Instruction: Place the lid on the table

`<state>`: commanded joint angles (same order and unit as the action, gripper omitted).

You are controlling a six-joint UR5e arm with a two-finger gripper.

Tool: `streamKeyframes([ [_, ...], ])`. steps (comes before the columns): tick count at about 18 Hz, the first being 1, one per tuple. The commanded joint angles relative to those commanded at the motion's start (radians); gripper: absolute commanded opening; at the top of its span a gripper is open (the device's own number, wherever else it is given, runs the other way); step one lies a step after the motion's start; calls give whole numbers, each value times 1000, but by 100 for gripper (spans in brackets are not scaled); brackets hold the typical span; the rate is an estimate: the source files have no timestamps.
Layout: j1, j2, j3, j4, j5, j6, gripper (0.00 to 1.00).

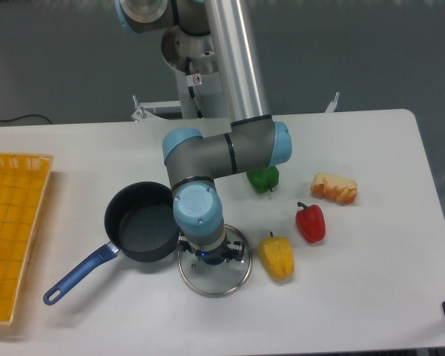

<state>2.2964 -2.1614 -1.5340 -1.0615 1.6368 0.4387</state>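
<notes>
The lid [219,280], a clear glass disc with a silver rim, lies flat at or just above the white table [356,289], right of the dark saucepan. My gripper [210,257] points straight down over the lid's middle and appears shut on its knob. The blue wrist cap hides most of the fingers and the knob. The lid's left edge is close to the saucepan's rim.
The dark saucepan [141,226] with a blue handle [78,276] stands left of the lid. A yellow pepper [277,256], a red pepper [310,222], a green pepper [263,178] and a bread piece [334,188] lie to the right. A yellow grid tray [11,230] sits at the left edge.
</notes>
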Motion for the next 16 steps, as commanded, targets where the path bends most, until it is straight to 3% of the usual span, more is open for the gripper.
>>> streamKeyframes([
  [3,0,0,0,0,0,11,90],
  [5,0,0,0,0,3,11,99],
  [12,0,26,6,3,3,17,100],
  [16,-2,89,14,0,11,193,100],
])
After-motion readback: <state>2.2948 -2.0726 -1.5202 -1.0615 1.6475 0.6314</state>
